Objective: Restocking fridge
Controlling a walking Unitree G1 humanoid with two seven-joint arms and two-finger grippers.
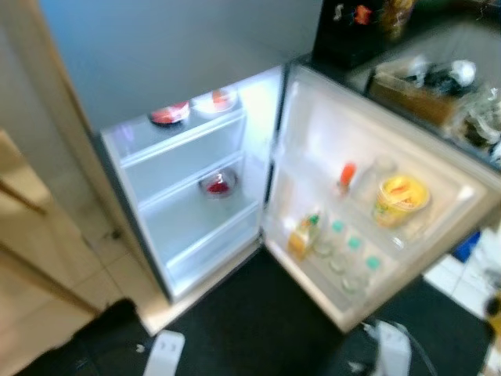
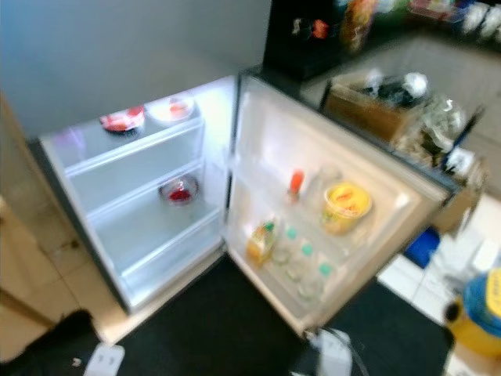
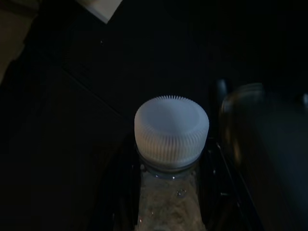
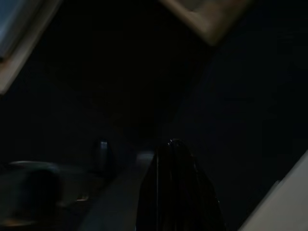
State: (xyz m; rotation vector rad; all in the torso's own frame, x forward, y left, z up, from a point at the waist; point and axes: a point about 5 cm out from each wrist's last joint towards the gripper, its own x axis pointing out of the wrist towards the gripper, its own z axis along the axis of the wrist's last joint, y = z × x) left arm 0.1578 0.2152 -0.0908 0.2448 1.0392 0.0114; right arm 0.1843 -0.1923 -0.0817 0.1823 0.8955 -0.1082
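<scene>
The fridge (image 1: 188, 168) stands open in front of me, lit inside, its door (image 1: 368, 196) swung out to the right. In the left wrist view my left gripper (image 3: 169, 192) is shut on a clear bottle (image 3: 171, 132) with a ribbed white cap, held upright between the dark fingers over a black floor. The right wrist view is very dark; my right gripper (image 4: 175, 192) shows as one black tip with the fingers together and nothing in them. Both silver arms (image 1: 164, 352) hang low at the bottom edge of the eye views.
Two dishes of red food (image 1: 170, 114) sit on the top shelf, and a bowl (image 1: 218, 185) on the lowest one. The door holds a yellow tub (image 1: 401, 200), a juice carton (image 1: 301, 235) and several teal-capped bottles (image 1: 348, 254). A black mat (image 1: 250, 329) lies below, with a cluttered counter (image 1: 415, 94) to the right.
</scene>
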